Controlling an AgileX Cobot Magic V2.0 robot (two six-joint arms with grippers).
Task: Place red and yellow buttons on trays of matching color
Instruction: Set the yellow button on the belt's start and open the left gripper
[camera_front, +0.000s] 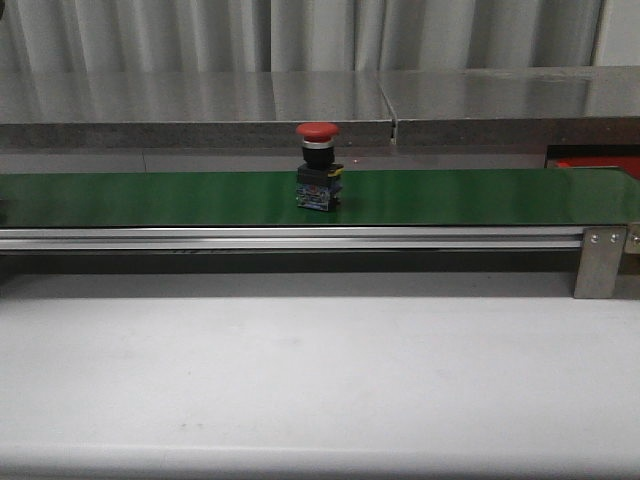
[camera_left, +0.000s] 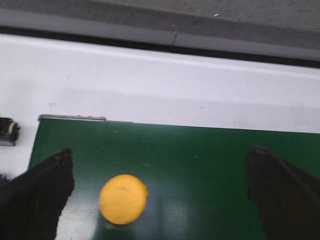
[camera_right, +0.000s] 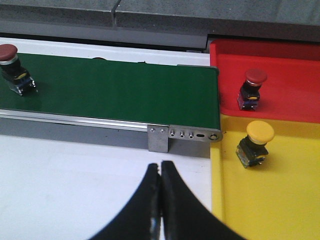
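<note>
A red button (camera_front: 318, 166) stands upright on the green belt (camera_front: 150, 198), cap up. The left gripper (camera_left: 160, 200), fingers spread, hangs over a yellow button (camera_left: 123, 198) on the belt. The right gripper (camera_right: 160, 200) is pressed together above the white table (camera_right: 75, 185). One red button (camera_right: 251, 88) stands tilted on the red tray (camera_right: 295, 75), one yellow button (camera_right: 256, 143) on the yellow tray (camera_right: 280, 200).

A long green belt (camera_front: 150, 198) carries one red-capped button (camera_front: 318, 166) upright at mid-length. Beyond its end, a red tray (camera_right: 295, 75) and a yellow tray (camera_right: 285, 200) each hold one matching button.

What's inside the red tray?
One red button stands inside the red tray. The tray's far right runs out of the picture, so anything there can't be seen.
</note>
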